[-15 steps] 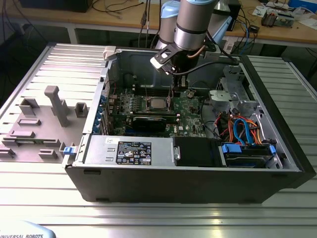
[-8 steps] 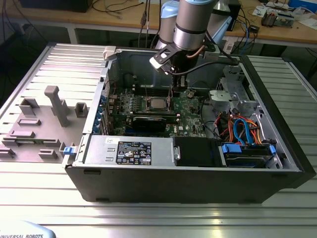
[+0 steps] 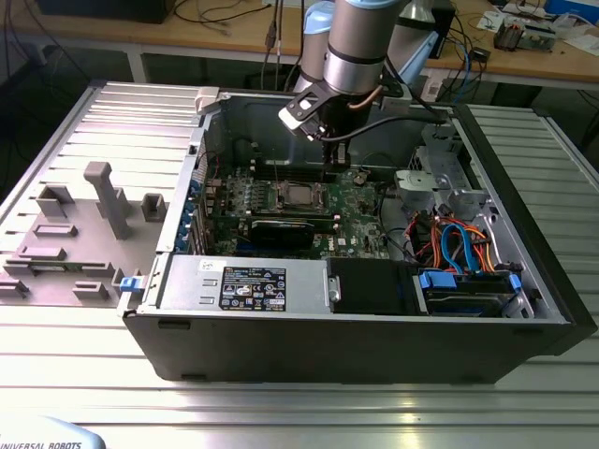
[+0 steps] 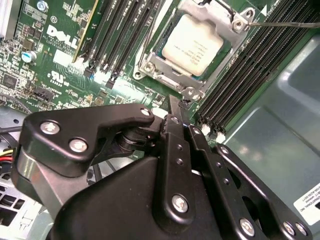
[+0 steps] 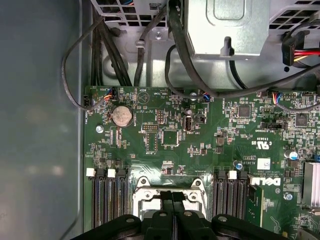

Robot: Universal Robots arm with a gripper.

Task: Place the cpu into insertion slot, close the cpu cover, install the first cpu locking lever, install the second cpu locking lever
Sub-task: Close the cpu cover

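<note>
Cpu lying flat, metal top up; gripper closed nearby

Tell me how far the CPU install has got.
Done: the cpu sits in the insertion slot, the cpu cover down over it. In hand: the gripper, jaws shut, tip at the cover's edge. Left: a thin lever juts out beside the socket; latching unclear.

You have bright, even light in the exterior view: the ribbed counter shines pale, and the computer case holds its interior in shade. In the second wrist view the cpu shows a soft sheen, and the black tool looms dark. In the first wrist view the case wall glows hazy grey.
</note>
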